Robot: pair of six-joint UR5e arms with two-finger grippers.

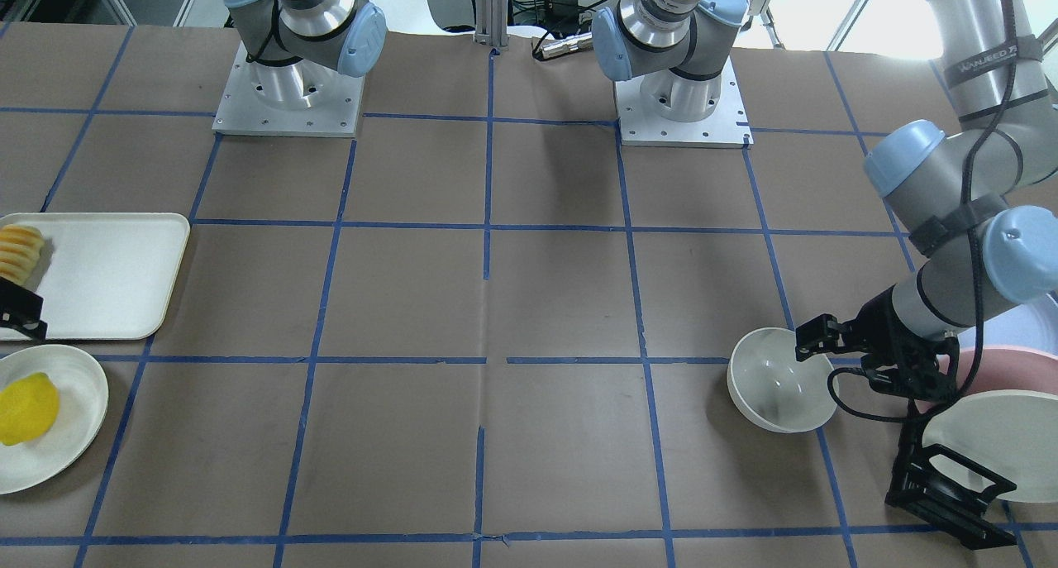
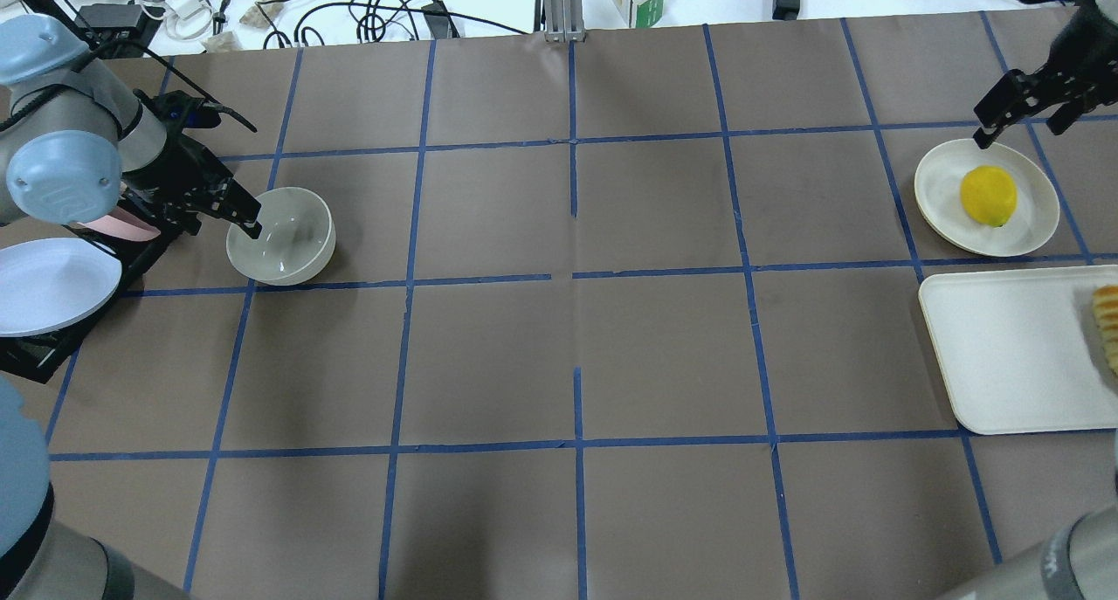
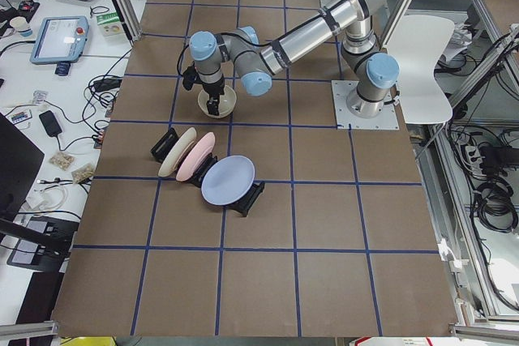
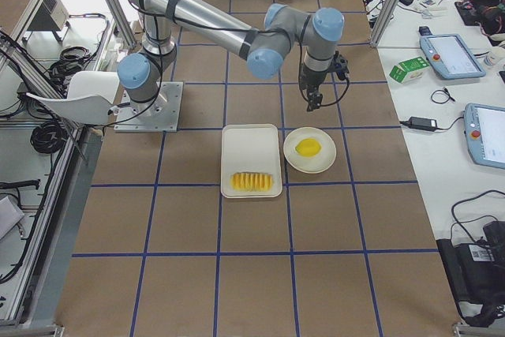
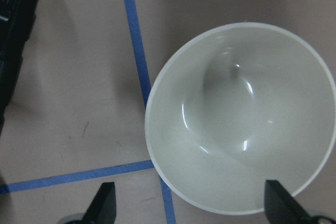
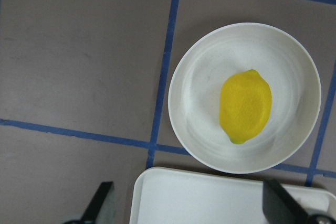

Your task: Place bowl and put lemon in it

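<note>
The left tool (image 5: 191, 208) stood released, fingers spread wide at the bowl (image 5: 239, 119), apparently clear of its rim, though contact was hard to judge. The bowl sat upright on the surface (image 2: 576, 338) at the overhead view's left. The right tool (image 6: 191, 205), likewise spread and empty, hung above the lemon (image 6: 245, 106) on its plate (image 6: 194, 82), upper right, seemingly lined up to descend.

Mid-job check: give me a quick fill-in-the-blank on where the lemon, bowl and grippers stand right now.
The lemon lies on a round white ___. Inside the bowl there is ___. The left gripper and right gripper are both ___.
Missing words: plate; nothing; open.
</note>
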